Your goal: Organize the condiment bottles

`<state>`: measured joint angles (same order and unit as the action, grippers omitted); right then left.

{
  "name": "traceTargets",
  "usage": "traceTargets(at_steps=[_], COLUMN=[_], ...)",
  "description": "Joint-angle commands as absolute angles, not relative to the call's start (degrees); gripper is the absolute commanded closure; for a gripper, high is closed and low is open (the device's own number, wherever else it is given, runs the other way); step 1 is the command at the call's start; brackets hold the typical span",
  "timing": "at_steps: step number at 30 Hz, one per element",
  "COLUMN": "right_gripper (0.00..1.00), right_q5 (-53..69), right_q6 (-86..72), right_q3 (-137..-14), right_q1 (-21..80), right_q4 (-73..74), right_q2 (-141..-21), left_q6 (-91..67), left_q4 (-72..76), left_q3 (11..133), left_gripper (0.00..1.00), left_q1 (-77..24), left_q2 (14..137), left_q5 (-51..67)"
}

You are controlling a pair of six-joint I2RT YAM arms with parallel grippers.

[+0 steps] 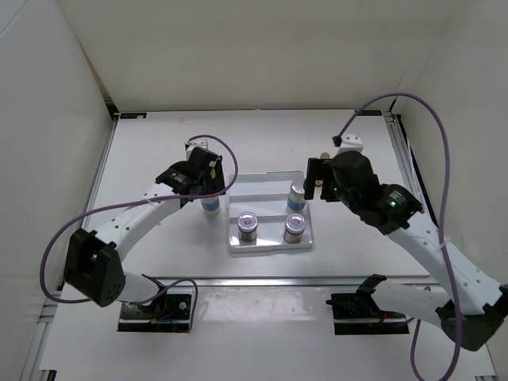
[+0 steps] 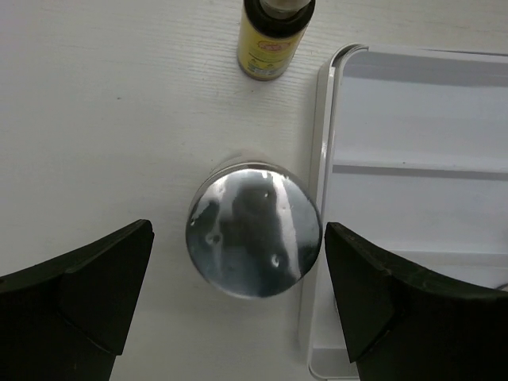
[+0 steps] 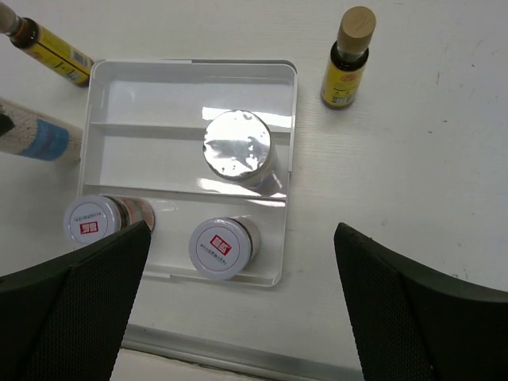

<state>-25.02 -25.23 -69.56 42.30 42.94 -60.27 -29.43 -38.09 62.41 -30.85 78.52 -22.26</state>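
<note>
Hovering our spread left gripper (image 2: 238,254) over the silver-capped white bottle (image 2: 254,238) beside the tray (image 2: 413,103), we should lower and clamp next; right gripper (image 3: 242,230) likewise spread.

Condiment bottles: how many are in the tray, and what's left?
Done: two short jars and one white bottle sit in the tray. In hand: open left gripper straddles the second white bottle. Left: it and both amber bottles.
</note>
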Motion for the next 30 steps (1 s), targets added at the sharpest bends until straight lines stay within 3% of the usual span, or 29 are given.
traceTargets(at_steps=[1, 6, 10, 11, 14, 16, 21, 30], right_gripper=[0.0, 0.0, 0.0, 0.0, 0.0, 0.0, 0.0, 0.0], right_q5=[-25.58, -25.58, -25.58, -25.58, -26.1, -26.1, -26.1, -25.05], right_q6=[-27.25, -28.65, -28.65, -28.65, -28.65, -28.65, -28.13, -28.12], right_q3=[-67.69, -65.31, -64.69, -64.69, -64.69, -64.69, -64.08, -63.46], right_q1=[42.54, 42.54, 42.54, 42.54, 42.54, 42.54, 42.54, 42.54], right_q4=[48.15, 50.01, 51.15, 51.76, 52.29, 52.29, 52.91, 53.53], right_q2=[-56.35, -53.96, -52.13, -52.12, -50.98, -50.37, -49.75, -49.22], left_q6=[-28.39, -29.44, -30.49, -30.5, -30.5, -31.03, -30.5, -31.03], left_q4=[-34.81, -34.8, -34.8, -34.8, -34.8, -35.68, -37.44, -35.78], left_q3=[65.13, 65.74, 65.74, 65.74, 66.36, 67.76, 72.68, 77.87], left_gripper=[0.0, 0.05, 0.26, 0.38, 0.52, 0.56, 0.77, 0.88], left_q1=[-30.59, -29.53, -29.53, -29.53, -29.53, -29.53, -35.84, -41.65], left_q2=[80.32, 83.93, 84.46, 84.46, 83.33, 82.01, 77.0, 83.48], left_q5=[-20.74, -20.74, -21.26, -21.27, -21.88, -24.51, -28.74, -24.79])
